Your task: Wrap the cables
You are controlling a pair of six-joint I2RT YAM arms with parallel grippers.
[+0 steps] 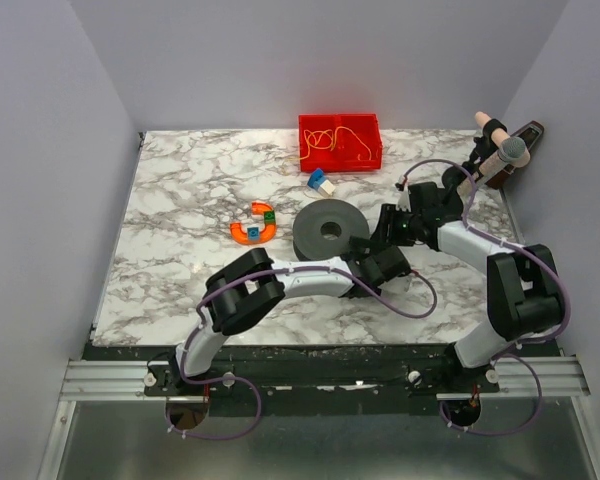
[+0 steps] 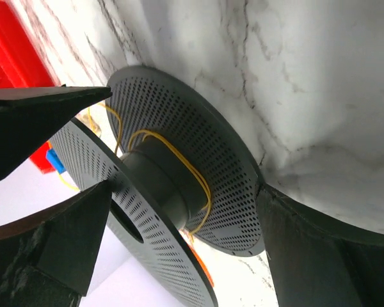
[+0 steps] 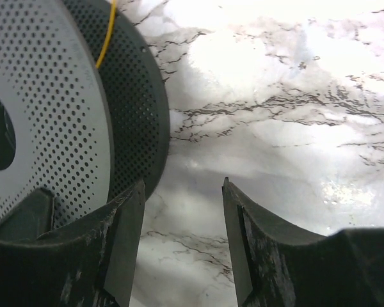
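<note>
Cables (image 2: 179, 155) were looped round the hub of the grey spool (image 2: 198, 128), which lay flat mid-bench (image 1: 180, 200); more sat in the red bin (image 1: 340, 117). Left claw (image 2: 184, 188) was wide apart, straddling the spool. Right claw (image 3: 183, 185) was apart and empty beside the spool rim.

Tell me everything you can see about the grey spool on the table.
The spool is dark grey and plastic-looking: two round flanges dotted with small holes, joined by a hub with a central hole. It appears to lie flat on the marble table, hole upward. A thin yellow cable loops loosely round the hub. The left gripper and right gripper sit at its right edge; contact is unclear.
</note>
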